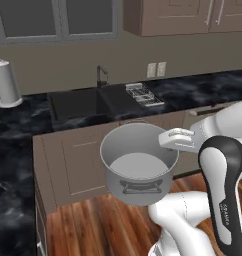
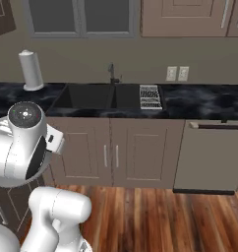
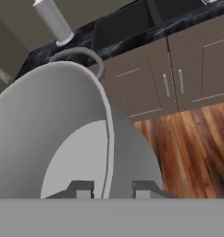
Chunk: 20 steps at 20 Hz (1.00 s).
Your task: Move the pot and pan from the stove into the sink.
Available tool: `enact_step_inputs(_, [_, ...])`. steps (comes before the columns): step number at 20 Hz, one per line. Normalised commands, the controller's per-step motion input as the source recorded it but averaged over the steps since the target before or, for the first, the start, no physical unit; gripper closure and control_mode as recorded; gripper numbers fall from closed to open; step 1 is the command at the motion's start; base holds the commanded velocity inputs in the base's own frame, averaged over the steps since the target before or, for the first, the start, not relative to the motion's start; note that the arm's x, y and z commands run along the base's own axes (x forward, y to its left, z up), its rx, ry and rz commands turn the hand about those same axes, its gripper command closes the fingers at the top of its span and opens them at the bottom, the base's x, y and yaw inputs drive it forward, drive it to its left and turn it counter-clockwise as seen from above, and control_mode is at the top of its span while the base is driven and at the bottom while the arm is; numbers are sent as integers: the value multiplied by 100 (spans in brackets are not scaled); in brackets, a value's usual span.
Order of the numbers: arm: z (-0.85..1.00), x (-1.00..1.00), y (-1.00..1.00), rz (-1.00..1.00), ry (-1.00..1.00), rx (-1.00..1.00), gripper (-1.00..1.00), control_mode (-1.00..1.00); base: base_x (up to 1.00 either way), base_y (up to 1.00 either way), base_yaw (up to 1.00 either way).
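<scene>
The pot (image 1: 138,167) is a shiny steel cylinder with a pale inside. It hangs in the air over the wooden floor, in front of the sink cabinets. My gripper (image 1: 167,141) is shut on its right rim. In the hand view the two fingertips (image 3: 84,190) straddle the pot's wall (image 3: 63,129), and a loop handle (image 3: 81,55) shows on the far rim. The dark sink (image 1: 78,102) lies beyond the pot in the black counter, with its faucet (image 1: 100,75) behind it. The sink (image 2: 91,96) also shows in the right base view. The pan and the stove are out of view.
A wire dish rack (image 1: 143,94) sits in the right part of the sink, and a white paper-towel roll (image 1: 7,82) stands on the counter to its left. A dishwasher front (image 2: 209,157) is right of the sink cabinets. Black counter (image 1: 8,165) runs along the left side.
</scene>
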Motion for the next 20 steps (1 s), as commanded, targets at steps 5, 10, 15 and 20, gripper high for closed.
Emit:
enact_step_inputs(5, [0, 0, 0, 0, 0, 0, 100, 100, 94, 0, 0])
enact_step_inputs(10, [0, 0, 0, 0, 0, 0, 100, 100, 94, 0, 0])
enact_step_inputs(15, [0, 0, 0, 0, 0, 0, 100, 100, 91, 0, 0])
enact_step_inputs(20, [0, 0, 0, 0, 0, 0, 100, 100, 74, 0, 0])
